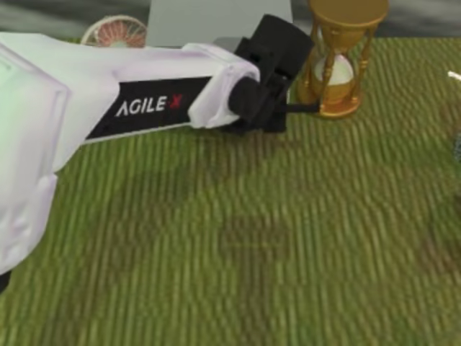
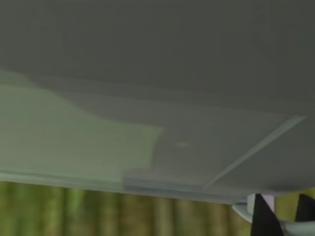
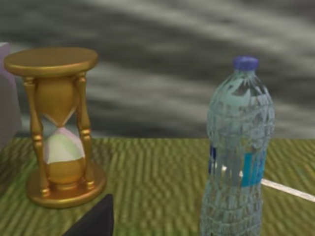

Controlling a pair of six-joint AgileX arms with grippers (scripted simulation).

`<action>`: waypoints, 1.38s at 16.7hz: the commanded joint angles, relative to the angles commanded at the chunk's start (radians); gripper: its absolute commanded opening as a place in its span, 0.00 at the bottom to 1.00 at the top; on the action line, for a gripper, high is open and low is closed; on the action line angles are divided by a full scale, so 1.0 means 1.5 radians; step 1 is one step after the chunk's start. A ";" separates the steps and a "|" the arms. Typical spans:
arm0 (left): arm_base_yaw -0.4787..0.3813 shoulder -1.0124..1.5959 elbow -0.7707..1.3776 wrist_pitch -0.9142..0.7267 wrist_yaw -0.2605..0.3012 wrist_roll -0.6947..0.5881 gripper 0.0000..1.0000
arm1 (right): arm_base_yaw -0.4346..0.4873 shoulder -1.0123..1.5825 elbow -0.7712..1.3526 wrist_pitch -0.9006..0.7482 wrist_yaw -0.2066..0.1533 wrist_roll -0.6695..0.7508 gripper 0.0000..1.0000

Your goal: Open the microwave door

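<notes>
Our left arm crosses the upper left of the top view, its white forearm reaching across to the microwave at the far edge of the table. Our left gripper sits low at the microwave's front, just beside the golden hourglass; we cannot tell how its jaws stand, since the wrist housing hides them from above and the left wrist view catches only dark finger tips at its edge.

That wrist view is pressed up against the microwave door, a pale grey panel with a raised seam running across it, so close that we cannot say whether the door is shut or ajar.

To do this step well, we judge we should catch the door's free edge, on the hourglass side, and swing it in an arc about the hinge rather than pull straight back, keeping clear of the hourglass.

Our right arm is parked away from the microwave, its jaw state unknown. Its wrist view shows a clear water bottle, cap on, contents unclear. A pink fan stands beside the microwave, opposite the hourglass.
</notes>
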 joint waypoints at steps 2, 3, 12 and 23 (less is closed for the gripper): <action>0.001 -0.012 -0.017 0.013 0.008 0.013 0.00 | 0.000 0.000 0.000 0.000 0.000 0.000 1.00; 0.002 -0.013 -0.019 0.014 0.009 0.015 0.00 | 0.000 0.000 0.000 0.000 0.000 0.000 1.00; 0.002 -0.013 -0.019 0.014 0.009 0.015 0.00 | 0.000 0.000 0.000 0.000 0.000 0.000 1.00; 0.002 -0.013 -0.019 0.014 0.009 0.015 0.00 | 0.000 0.000 0.000 0.000 0.000 0.000 1.00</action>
